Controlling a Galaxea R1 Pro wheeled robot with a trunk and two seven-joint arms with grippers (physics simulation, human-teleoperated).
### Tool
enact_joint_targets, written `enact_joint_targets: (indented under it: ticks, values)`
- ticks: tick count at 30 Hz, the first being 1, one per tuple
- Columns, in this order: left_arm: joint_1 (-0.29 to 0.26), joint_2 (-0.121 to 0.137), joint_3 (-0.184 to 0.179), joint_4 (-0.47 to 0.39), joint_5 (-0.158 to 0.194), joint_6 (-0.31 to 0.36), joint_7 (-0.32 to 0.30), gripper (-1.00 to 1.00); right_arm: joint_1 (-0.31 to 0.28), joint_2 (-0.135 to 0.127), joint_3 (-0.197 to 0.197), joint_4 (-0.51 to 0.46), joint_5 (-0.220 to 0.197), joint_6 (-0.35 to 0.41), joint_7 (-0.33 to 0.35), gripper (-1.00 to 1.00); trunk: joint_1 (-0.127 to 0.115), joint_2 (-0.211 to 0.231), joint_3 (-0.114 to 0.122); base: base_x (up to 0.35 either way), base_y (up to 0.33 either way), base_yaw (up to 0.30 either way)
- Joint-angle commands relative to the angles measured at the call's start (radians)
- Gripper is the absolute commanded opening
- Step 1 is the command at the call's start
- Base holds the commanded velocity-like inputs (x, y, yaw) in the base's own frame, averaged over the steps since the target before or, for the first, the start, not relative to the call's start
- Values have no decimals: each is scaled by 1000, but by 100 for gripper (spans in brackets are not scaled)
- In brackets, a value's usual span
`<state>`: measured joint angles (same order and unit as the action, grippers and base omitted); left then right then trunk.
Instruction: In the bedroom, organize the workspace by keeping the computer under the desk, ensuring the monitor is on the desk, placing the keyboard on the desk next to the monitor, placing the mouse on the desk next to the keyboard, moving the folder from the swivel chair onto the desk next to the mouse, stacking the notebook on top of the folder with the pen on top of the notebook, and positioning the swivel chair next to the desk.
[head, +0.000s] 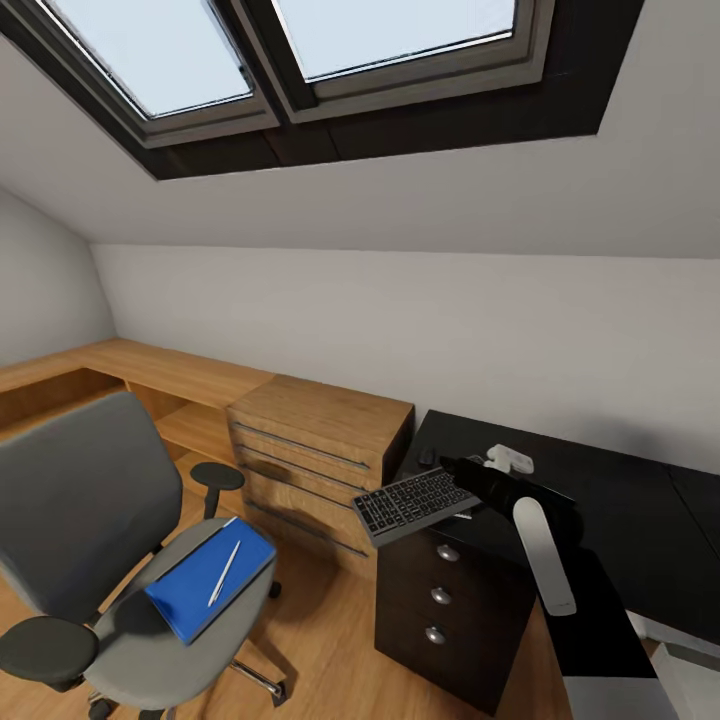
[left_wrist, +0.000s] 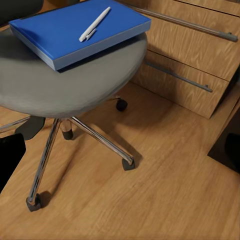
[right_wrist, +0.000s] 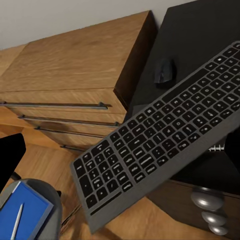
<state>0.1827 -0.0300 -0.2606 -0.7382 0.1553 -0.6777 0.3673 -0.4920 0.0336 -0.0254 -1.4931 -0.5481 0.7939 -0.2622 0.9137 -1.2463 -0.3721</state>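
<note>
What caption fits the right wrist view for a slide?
Black keyboard held tilted past the black desk edge, mouse on the desktop behind.

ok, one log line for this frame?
right gripper: holding flat black keyboard, overhanging glossy black desk edge | bright-blue folder with white pen: on grey swivel chair | black mouse: on desk

A skylight (head: 300, 60) with two panes in a dark frame sits in the sloped pale ceiling (head: 560, 190), showing bright sky. Below it runs a plain pale-grey wall (head: 450, 330). The floor (left_wrist: 165, 195) is warm light wood boards. A light-wood chest of drawers (head: 315, 455) with long bar handles stands against the wall, and a low wooden shelf unit (head: 130, 375) of the same wood runs from it toward the corner.
</note>
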Motion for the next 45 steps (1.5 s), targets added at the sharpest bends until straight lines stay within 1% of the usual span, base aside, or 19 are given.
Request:
enact_joint_targets:
  ticks: [1,11,14,18,19,21,26,27,30,35,45]
  values:
    - [0,1,-5,-1,7,-2,4,100,-1,1,0,-1,-10,4,-9,100,0,-1,-1,-2,0,0]
    - [0,1,-5,0,7,-2,4,100,1,2,3,1,-10,2,-8,100,0,-1,-1,-1,0,0]
    - [0,1,-5,13,7,-2,2,100,1,3,7,2,-10,1,-8,100,0,-1,-1,-104,21,0]
    - [0,1,-7,21,7,-2,1,100,4,3,28,2,-10,-1,-8,100,0,-1,-1,-231,87,0]
    - [0,1,-7,24,7,-2,0,100,5,3,42,4,-10,-2,-8,100,0,-1,-1,-195,72,0]
    - [0,1,-7,25,7,-2,0,100,5,3,49,5,-10,-4,-8,100,0,-1,-1,-128,47,0]
    - [0,1,-8,36,6,-1,-2,100,6,2,55,6,-9,-5,-6,100,0,-1,-1,9,12,0]
    - [0,1,-10,52,1,-3,-2,100,6,2,56,4,-9,-5,-4,100,0,-1,-1,233,2,0]
    - [0,1,-11,62,-6,-3,-2,100,6,3,58,5,-9,-5,-5,100,0,-1,-1,277,1,16]
    - [0,0,-11,64,-8,-3,-2,100,6,3,62,6,-9,-7,-7,100,0,-1,-1,180,0,139]
    - [0,-2,-20,65,-9,-4,0,100,6,3,68,7,-9,-8,-8,100,0,-1,-2,24,0,247]
